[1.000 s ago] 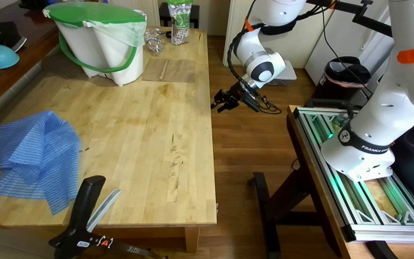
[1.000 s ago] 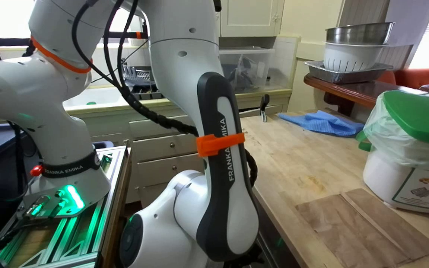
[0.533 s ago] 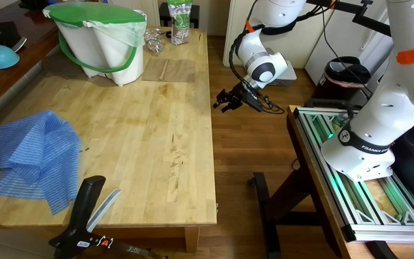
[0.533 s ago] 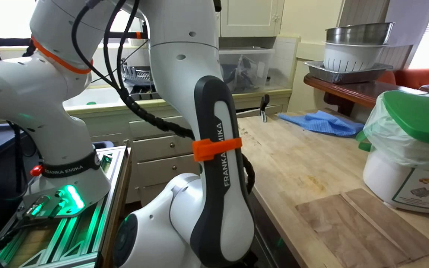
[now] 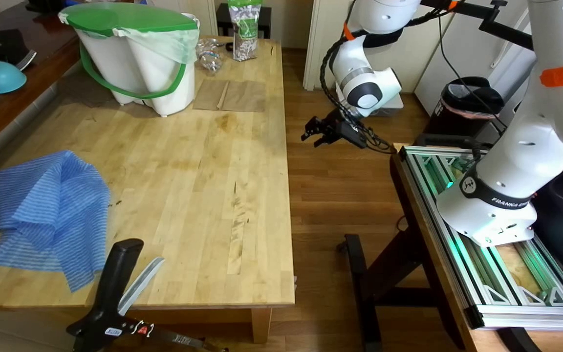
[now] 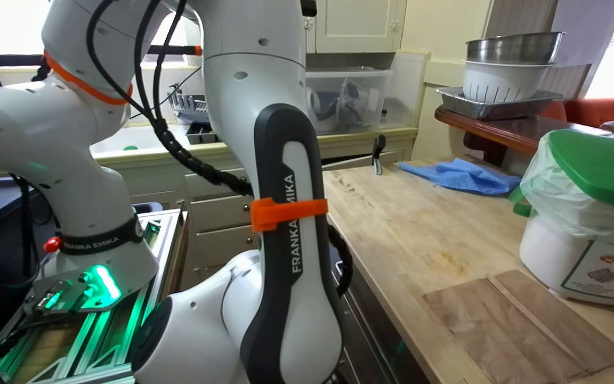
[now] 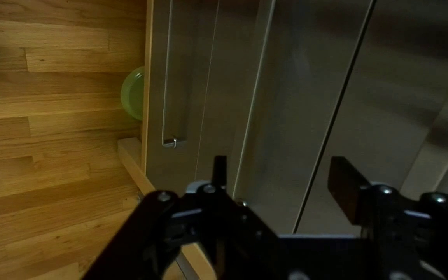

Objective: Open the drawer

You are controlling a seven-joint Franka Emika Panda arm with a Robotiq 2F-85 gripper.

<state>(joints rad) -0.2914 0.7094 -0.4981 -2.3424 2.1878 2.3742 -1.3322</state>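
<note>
Below the butcher-block table (image 5: pixel 188 195), several long, dull, metal-looking fronts show in the wrist view, with a light wood edge. The bottom front (image 7: pixel 183 167) has a thin bar handle (image 7: pixel 165 97). The front above it (image 7: pixel 305 77) has a second bar handle (image 7: pixel 256 89). All the fronts look shut. No light wood drawer front is in view, and I cannot tell which front is the task's drawer. My gripper (image 7: pixel 280 171) is open and empty, facing the fronts, apart from the handles. In an exterior view the gripper (image 5: pixel 310 141) hangs beside the table's edge.
A wooden floor (image 7: pixel 53 155) lies between table and robot bench (image 5: pixel 403 195). A green round dish (image 7: pixel 132 93) is by the bottom front. On the table are a white bucket with green lid (image 5: pixel 130 54), a blue cloth (image 5: pixel 47 210) and a black clamp (image 5: pixel 115 288).
My arm and gripper have moved away from the table's edge, rightward and slightly up in an exterior view. The gripper stays open.
</note>
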